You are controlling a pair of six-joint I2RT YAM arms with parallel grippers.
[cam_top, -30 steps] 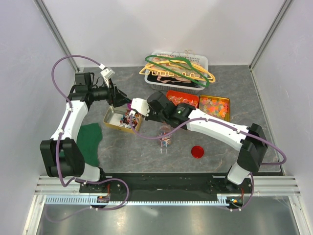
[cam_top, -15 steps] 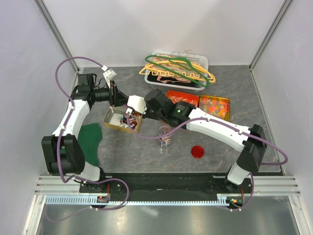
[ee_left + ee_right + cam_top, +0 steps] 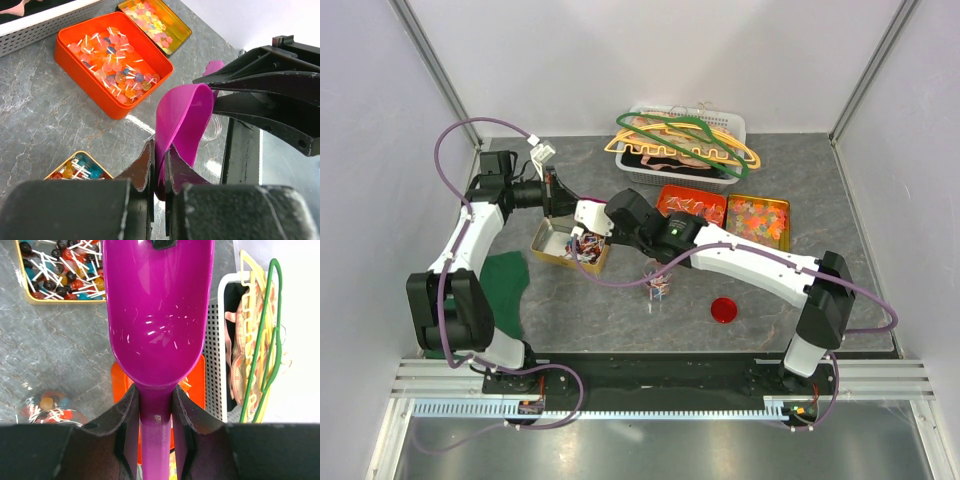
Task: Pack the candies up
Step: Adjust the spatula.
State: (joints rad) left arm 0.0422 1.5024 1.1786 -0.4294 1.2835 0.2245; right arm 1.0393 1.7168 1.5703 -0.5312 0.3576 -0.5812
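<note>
W/ the right end effector (image 3: 156,410) gripping the handle of the pink scoop (image 3: 157,315) & the left end effector (image 3: 160,155) pinched shut on its lip, we should let the left one hold it while the right one opens and takes a new grip.

Magenta scoop (image 3: 157,315), multicoloured candies (image 3: 75,284).

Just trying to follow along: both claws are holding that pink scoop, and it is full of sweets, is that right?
Not quite. The scoop is empty: the right wrist view looks straight into its bowl and shows only bare pink plastic. The rest holds: the right gripper clamps its handle and the left gripper pinches its rim.
</note>
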